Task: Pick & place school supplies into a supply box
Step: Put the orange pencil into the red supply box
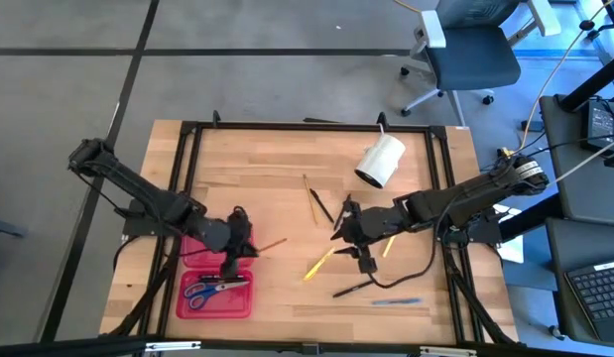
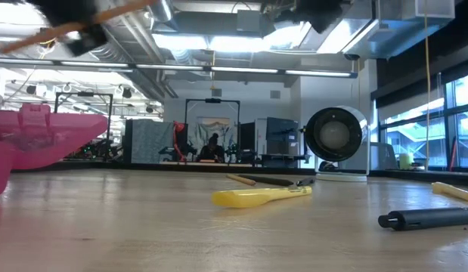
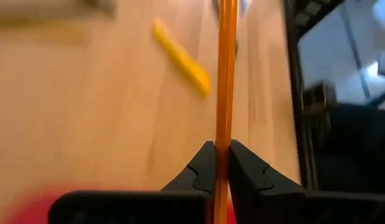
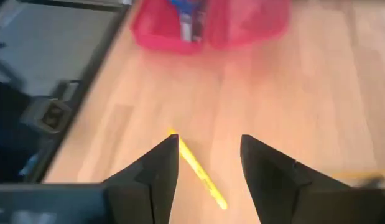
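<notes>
The box (image 1: 215,281) lies open at the near-left of the tabletop (image 1: 287,169), both red halves flat so items can drop straight in. Scissors (image 1: 213,290) already sit in the near half. The left end effector (image 1: 237,238) hangs over the far half w/ fingers (image 3: 201,168) pinched on an orange pencil (image 3: 226,74). The pencil sticks out fwd toward the middle of the tabletop, held near one end, prob. so the arm can line it up along the box before letting go.

The rest of the supplies are still loose, mid-tabletop to the right. A yellow pen (image 1: 319,263) lies right of the box, and the right end effector (image 1: 348,234) is above it w/ jaws apart and empty. In the right wrist view the yellow pen (image 4: 197,167) runs into the gap between the fingers (image 4: 158,168), so that looks like the next pick. A black pen (image 1: 351,289) and a blue pen (image 1: 396,300) lie nearer, and a thin pencil and another black pen farther back. A white cylinder (image 1: 380,161) lies at the far right, not part of the job. Most of the task is still to do.
</notes>
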Tool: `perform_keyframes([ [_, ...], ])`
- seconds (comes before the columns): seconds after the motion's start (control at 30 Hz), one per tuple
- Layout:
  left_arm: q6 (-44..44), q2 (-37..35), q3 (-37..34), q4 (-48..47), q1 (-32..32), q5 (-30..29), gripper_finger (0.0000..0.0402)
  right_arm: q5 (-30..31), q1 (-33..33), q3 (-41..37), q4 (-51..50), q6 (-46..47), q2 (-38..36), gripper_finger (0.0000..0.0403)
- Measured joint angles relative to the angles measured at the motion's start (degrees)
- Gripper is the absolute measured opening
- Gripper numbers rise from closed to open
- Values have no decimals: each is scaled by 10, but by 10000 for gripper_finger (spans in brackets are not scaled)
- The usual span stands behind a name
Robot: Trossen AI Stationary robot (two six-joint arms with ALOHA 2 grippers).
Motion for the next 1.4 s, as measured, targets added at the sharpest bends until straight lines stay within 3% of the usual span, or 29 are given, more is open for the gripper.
perform_keyframes([
  [0.13, -100, 18, 11, -64, -40, 38, 12, 64, 0, 0, -21, 20, 0, 176],
  [0.33, -235, 78, 11, -146, -84, 124, 11, 81, 0, 0, -39, 32, 1, 176],
  [0.47, -220, 128, 11, -159, -102, 184, 11, 81, 0, 0, -46, 49, 1, 176],
  [0.63, -173, 175, 11, -151, -125, 217, 12, 67, 0, 0, -113, 108, 1, 176],
  [0.93, -152, 220, 11, -149, -150, 199, 15, 59, 16, 0, -177, 184, 1, 176],
  [1.13, -146, 234, 10, -150, -151, 149, 40, -10, 45, -20, -215, 239, 5, 176],
  [1.4, -141, 233, 10, -149, -151, 121, 58, -28, 97, -117, -114, 272, 11, 176],
])
